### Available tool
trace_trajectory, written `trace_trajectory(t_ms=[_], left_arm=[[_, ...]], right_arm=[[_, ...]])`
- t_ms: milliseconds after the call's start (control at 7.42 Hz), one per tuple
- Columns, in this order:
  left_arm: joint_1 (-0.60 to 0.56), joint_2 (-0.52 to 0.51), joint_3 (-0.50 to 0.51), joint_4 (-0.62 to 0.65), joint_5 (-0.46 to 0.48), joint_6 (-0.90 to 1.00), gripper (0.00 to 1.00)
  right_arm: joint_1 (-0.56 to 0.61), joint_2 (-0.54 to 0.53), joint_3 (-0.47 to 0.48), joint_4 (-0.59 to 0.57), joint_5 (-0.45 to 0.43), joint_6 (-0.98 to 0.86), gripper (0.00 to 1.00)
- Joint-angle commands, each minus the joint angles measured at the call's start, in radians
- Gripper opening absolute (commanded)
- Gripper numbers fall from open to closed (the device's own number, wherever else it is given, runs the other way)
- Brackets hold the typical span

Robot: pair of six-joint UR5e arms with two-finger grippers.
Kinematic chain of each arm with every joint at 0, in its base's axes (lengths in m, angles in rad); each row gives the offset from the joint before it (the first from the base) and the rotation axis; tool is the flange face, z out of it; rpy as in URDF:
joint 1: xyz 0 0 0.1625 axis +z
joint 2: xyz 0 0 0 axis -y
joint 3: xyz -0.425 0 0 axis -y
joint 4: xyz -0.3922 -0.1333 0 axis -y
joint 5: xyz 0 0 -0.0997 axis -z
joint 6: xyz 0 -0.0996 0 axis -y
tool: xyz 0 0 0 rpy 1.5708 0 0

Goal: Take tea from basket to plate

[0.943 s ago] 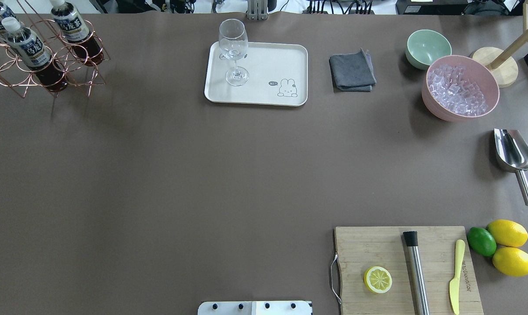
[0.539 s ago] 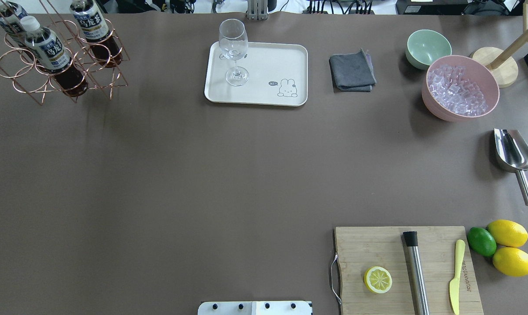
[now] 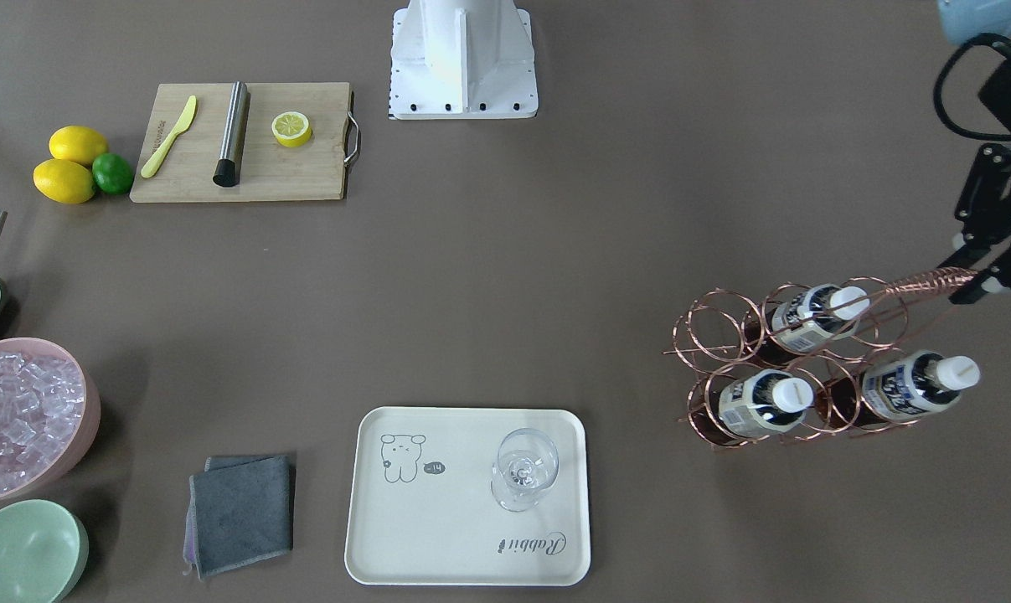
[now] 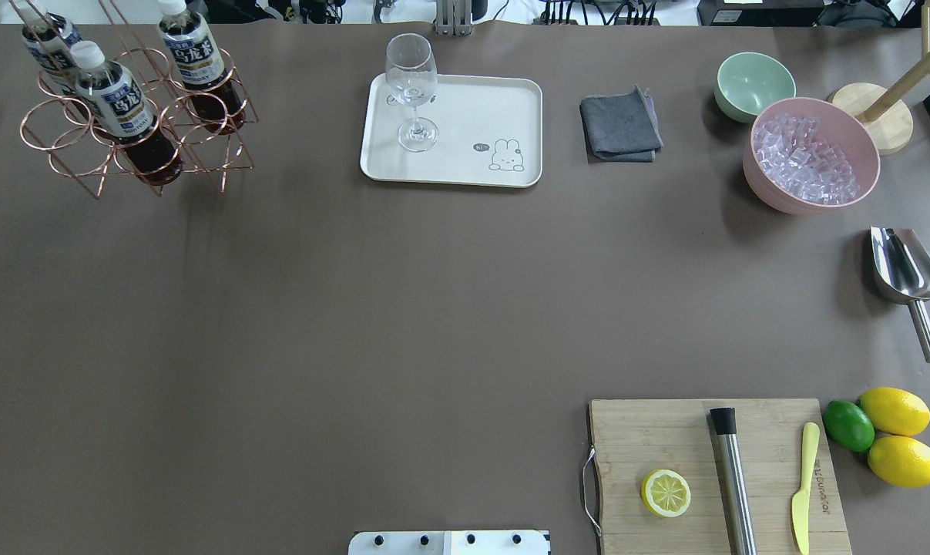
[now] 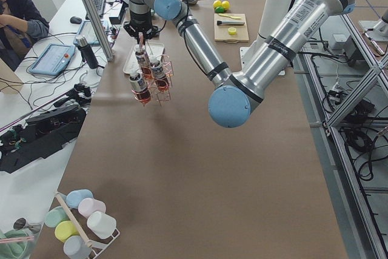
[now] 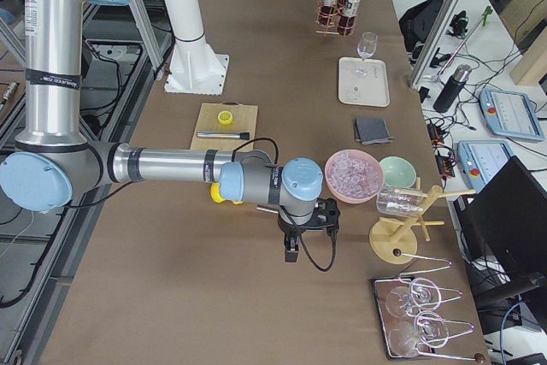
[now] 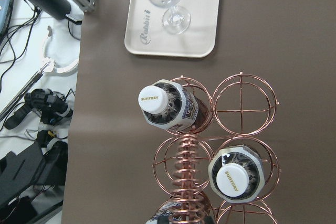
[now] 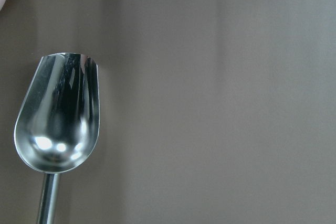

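Three bottles of tea (image 3: 763,399) stand in the basket (image 3: 815,362), well apart from the plate (image 3: 438,536). The front-facing view shows the left gripper (image 3: 977,287) pinching the basket's coil handle (image 3: 924,281) — the overhead view cuts it off. The right gripper (image 6: 291,251) appears only in the right side view, over the scoop (image 8: 56,114) — spread wide open.

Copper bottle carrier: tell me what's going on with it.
The left arm's tool is shut on the coil handle of the wire basket and seems to hold it off the table, three tea bottles standing in its cells. None is on the cream tray, which holds only a wine glass. The right tool hangs near the steel scoop.
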Motion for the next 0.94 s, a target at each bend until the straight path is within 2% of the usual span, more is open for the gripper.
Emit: trace_trajectory(t_ms=[0, 270, 539, 674, 809], left_arm=[[0.140, -0.016, -0.099, -0.002, 0.006, -0.158, 0.00], [0.244, -0.045, -0.162, -0.003, 0.010, -0.282, 0.00], [0.418, -0.088, -0.240, -0.005, 0.180, -0.440, 0.00], [0.479, -0.114, -0.239, -0.003, 0.219, -0.500, 0.00], [0.519, -0.129, -0.233, -0.003, 0.230, -0.529, 0.00]], right_arm=[[0.000, 0.000, 0.000, 0.000, 0.000, -0.001, 1.00], [0.000, -0.002, 0.000, -0.002, 0.003, -0.001, 1.00], [0.002, -0.009, 0.005, 0.002, 0.011, -0.010, 1.00], [0.003, -0.011, 0.032, 0.005, 0.017, -0.013, 1.00], [-0.029, -0.018, 0.107, -0.003, -0.019, 0.002, 1.00]])
